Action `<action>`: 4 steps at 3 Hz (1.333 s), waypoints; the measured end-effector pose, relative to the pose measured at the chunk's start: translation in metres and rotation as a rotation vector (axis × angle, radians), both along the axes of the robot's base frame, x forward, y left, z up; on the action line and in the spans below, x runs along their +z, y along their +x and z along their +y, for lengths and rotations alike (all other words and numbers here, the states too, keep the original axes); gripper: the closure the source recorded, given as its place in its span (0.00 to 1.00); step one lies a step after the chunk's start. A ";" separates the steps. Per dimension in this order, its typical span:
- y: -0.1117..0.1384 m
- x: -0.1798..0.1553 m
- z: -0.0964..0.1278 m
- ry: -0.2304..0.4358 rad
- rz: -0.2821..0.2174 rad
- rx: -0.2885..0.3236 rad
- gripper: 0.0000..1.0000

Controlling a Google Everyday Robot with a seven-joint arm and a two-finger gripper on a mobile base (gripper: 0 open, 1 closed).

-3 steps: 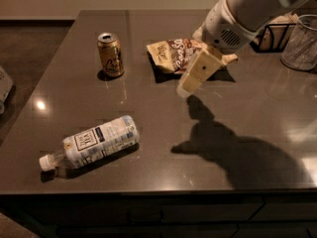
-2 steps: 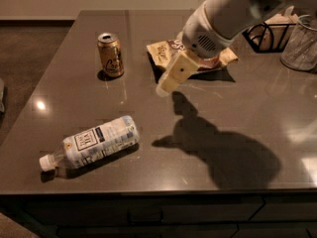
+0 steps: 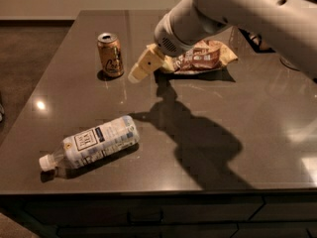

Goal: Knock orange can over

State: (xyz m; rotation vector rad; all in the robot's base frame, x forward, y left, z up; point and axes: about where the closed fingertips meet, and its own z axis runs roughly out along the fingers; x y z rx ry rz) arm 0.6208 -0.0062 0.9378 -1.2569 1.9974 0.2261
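The orange can stands upright on the dark table, at the back left, its silver top facing up. My gripper hangs just right of the can, a small gap away, its cream-coloured fingers pointing down-left toward the can's base. It holds nothing that I can see. The white arm comes in from the upper right.
A clear water bottle with a white cap lies on its side near the front left edge. A brown snack bag lies behind the arm. A wire rack shows partly at the back right.
The arm has swung left across the table, bringing the gripper from beside the snack bag to just right of the can. The can and the bottle have not moved.
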 end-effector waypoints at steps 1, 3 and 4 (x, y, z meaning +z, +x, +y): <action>0.031 -0.006 0.024 0.060 0.003 -0.066 0.00; 0.065 -0.008 0.079 0.120 0.005 -0.077 0.00; 0.084 -0.014 0.094 0.121 -0.003 -0.066 0.00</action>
